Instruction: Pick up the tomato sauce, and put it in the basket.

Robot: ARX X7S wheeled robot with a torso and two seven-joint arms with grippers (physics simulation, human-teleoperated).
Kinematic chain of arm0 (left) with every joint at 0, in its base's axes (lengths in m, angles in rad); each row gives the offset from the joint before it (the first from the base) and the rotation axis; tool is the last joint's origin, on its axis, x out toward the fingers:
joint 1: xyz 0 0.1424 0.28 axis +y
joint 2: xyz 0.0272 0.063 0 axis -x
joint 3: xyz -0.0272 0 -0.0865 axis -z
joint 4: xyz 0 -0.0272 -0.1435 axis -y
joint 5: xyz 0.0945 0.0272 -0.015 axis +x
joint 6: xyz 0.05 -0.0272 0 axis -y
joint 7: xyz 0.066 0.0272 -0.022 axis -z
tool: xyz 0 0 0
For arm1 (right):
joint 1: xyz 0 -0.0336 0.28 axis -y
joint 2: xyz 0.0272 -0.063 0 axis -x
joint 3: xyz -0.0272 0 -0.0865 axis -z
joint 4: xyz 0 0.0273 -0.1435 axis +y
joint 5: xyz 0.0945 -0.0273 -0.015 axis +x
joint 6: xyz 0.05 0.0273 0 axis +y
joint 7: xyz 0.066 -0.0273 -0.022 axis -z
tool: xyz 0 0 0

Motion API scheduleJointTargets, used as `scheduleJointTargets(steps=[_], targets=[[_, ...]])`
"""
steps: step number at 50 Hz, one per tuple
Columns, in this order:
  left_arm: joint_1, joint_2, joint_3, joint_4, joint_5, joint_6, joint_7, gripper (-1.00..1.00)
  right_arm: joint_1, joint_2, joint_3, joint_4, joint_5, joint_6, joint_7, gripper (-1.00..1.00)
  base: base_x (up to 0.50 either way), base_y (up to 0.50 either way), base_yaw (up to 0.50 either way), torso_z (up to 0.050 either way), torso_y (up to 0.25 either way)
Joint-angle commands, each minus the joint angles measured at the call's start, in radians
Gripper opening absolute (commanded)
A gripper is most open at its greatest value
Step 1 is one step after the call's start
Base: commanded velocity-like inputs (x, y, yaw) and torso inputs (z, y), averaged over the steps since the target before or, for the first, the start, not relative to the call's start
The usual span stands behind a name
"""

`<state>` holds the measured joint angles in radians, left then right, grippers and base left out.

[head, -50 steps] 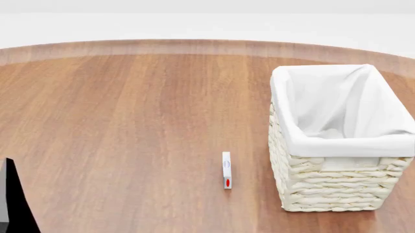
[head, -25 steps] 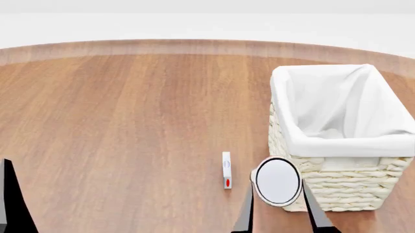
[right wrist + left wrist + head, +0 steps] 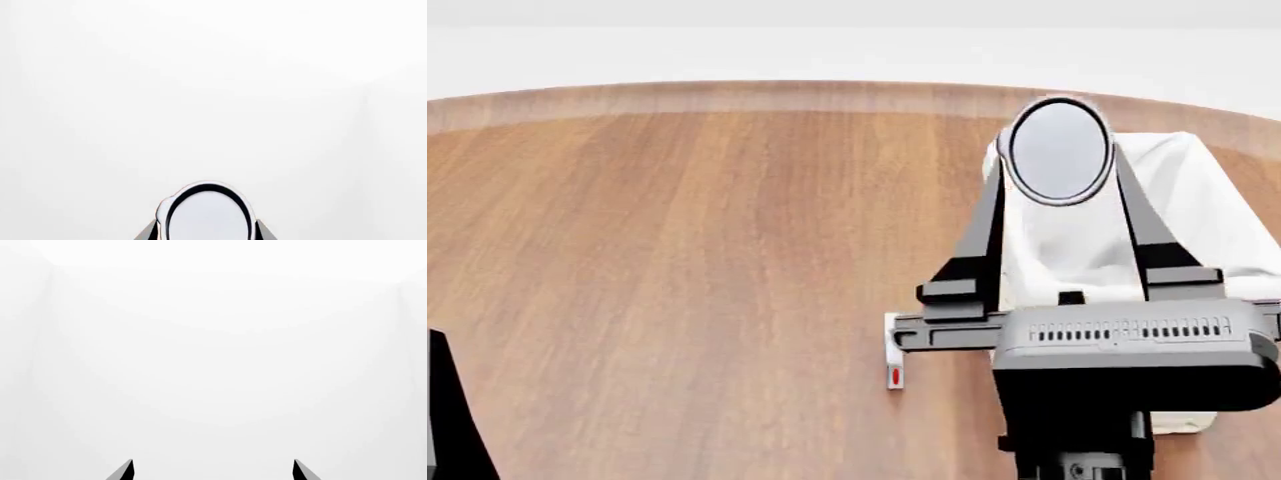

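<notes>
The small round tin of tomato sauce [image 3: 1060, 150], silvery-white top showing, is pinched in the right end effector [image 3: 1060, 165] — held high, just over the near-left rim of the cream woven basket [image 3: 1208, 195]. The left end effector [image 3: 212, 471] is spread, holding nothing.

Round wooden table [image 3: 694, 260], warm brown grain; plain white wall [image 3: 827, 50] behind; even light.
</notes>
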<state>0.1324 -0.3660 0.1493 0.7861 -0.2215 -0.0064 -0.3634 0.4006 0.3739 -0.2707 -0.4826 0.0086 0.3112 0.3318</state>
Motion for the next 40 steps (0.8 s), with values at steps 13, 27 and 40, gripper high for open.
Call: scheduleJointTargets(steps=[13, 27, 40], targets=[[0.016, -0.011, 0.003, 0.022, 0.008, 0.000, -0.014, 1.00, 0.402, -0.029, 0.013, 0.545, 0.003, -0.117, -0.085, -1.00, 0.00, 0.00, 0.00, 0.000, 0.000], [0.051, -0.023, 0.001, 0.057, 0.017, 0.007, -0.024, 1.00, 0.832, -0.151, 0.021, 1.454, 0.081, -0.394, -0.242, -1.00, 0.00, 0.00, 0.00, 0.000, 0.001], [0.051, -0.030, 0.003, 0.074, 0.016, 0.000, -0.031, 1.00, 0.988, -0.198, 0.122, 1.791, 0.076, -0.275, -0.317, -1.00, 0.00, 0.00, 0.00, 0.000, 0.000]])
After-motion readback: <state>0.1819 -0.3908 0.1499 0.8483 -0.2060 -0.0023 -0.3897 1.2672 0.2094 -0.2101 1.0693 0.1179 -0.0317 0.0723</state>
